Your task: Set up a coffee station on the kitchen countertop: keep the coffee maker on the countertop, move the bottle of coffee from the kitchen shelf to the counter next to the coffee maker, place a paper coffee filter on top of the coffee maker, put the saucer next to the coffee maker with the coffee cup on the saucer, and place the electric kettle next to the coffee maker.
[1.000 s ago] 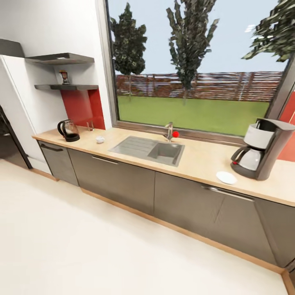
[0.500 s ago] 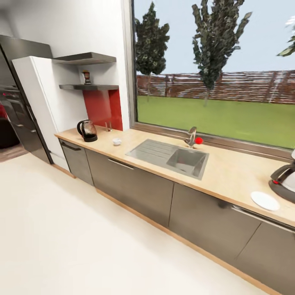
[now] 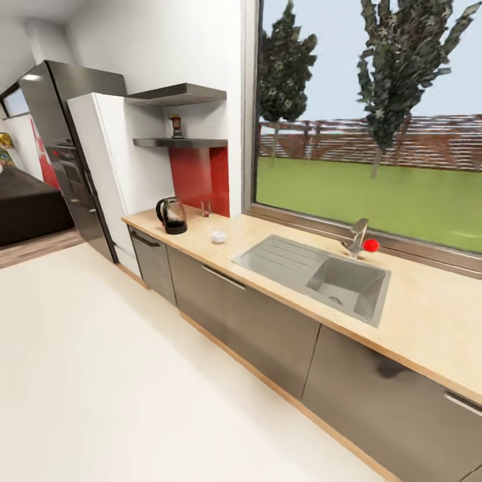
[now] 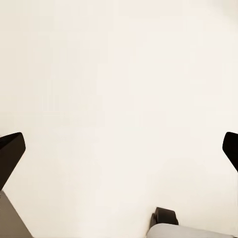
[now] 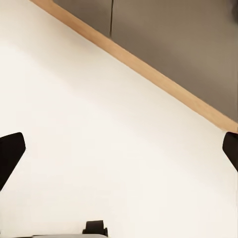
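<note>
Judging nothing moved yet: bottle of coffee [image 3: 176, 126] on shelf [image 3: 179, 142] above electric kettle [image 3: 173, 215], coffee cup [image 3: 218, 236] beside kettle on counter [image 3: 428, 321]; both tools [image 4: 119, 148] [image 5: 119, 151] wide, empty.

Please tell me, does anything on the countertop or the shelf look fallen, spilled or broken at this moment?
Nothing stands out. The electric kettle stands upright at the far end of the kitchen countertop, the coffee cup sits upright near it, and the bottle of coffee stands upright on the kitchen shelf. No spill is visible around the sink.
</note>
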Available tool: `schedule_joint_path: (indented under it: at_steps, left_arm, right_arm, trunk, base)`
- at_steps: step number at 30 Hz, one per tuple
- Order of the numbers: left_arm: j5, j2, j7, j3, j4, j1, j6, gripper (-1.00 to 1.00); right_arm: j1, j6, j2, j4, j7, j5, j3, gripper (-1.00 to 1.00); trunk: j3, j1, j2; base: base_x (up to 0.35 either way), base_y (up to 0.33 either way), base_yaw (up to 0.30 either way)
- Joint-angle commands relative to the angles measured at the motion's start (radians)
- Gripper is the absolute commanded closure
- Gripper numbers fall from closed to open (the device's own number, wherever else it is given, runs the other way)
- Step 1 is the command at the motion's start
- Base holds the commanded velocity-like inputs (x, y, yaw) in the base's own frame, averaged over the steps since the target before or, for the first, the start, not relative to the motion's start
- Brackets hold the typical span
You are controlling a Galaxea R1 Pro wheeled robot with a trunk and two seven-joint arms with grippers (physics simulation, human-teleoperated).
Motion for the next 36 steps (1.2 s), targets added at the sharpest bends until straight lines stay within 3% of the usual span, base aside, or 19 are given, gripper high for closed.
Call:
schedule_joint_path:
  at_steps: [1, 11, 36]
  left_arm:
    - [0.004, 0.0, -0.001, 0.0, 0.001, -0.001, -0.003, -1.0]
    - [0.006, 0.001, 0.0, 0.002, 0.001, 0.0, -0.005, -1.0]
    - [0.006, 0.001, 0.001, 0.003, 0.001, 0.0, -0.005, -1.0]
  right_arm:
    - [0.0, -0.003, 0.0, 0.0, 0.0, 0.001, -0.001, -1.0]
    - [0.0, -0.003, 0.0, 0.0, 0.0, 0.001, 0.0, -1.0]
    - [0.0, -0.003, 0.0, 0.0, 0.0, 0.001, 0.0, -1.0]
  trunk:
    - [-0.002, 0.001, -0.002]
    - [-0.002, 0.001, -0.002]
    - [-0.002, 0.001, -0.002]
  base:
    - [0.34, 0.0, 0.277]
    - [0.339, 0.017, 0.277]
    - [0.324, 0.139, 0.277]
